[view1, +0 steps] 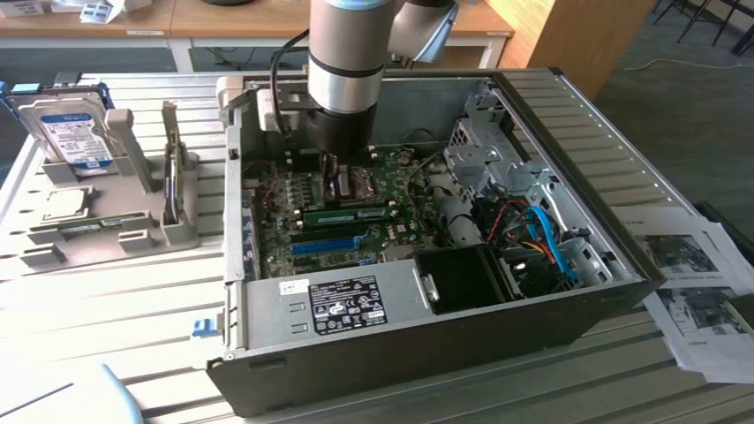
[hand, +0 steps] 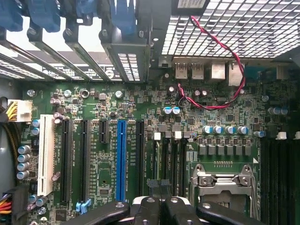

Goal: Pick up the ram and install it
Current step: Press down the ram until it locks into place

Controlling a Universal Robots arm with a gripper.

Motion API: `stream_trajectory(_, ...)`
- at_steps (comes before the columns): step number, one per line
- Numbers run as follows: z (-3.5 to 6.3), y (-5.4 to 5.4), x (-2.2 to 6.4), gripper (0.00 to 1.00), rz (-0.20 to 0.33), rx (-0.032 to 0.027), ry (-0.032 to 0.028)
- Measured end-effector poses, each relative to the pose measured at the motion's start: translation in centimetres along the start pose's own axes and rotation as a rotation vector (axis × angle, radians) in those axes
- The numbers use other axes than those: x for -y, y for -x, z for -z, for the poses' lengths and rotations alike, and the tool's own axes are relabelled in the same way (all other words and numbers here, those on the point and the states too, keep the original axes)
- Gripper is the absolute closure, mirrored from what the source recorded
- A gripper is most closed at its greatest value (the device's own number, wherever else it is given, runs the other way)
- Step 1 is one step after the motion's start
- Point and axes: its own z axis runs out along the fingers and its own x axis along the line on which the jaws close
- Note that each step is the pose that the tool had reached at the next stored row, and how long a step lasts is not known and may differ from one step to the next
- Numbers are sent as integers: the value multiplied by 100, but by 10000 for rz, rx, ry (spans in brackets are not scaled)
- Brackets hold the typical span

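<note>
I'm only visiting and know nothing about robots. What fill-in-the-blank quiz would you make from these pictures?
1. The gripper hangs inside an open computer ___.
2. The long slot between black ones on the motherboard is coloured ___.
3. The hard drive stands in a grey rack on the exterior view's ___ of the arm.

Missing words: case; blue; left.

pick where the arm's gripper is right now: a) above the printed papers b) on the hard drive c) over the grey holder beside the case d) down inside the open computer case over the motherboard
d: the gripper hangs inside the open case, just above the motherboard.
</note>
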Motion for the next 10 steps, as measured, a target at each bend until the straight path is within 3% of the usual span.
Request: stream_trajectory(10,-65,-2,2,91,0,-6,4)
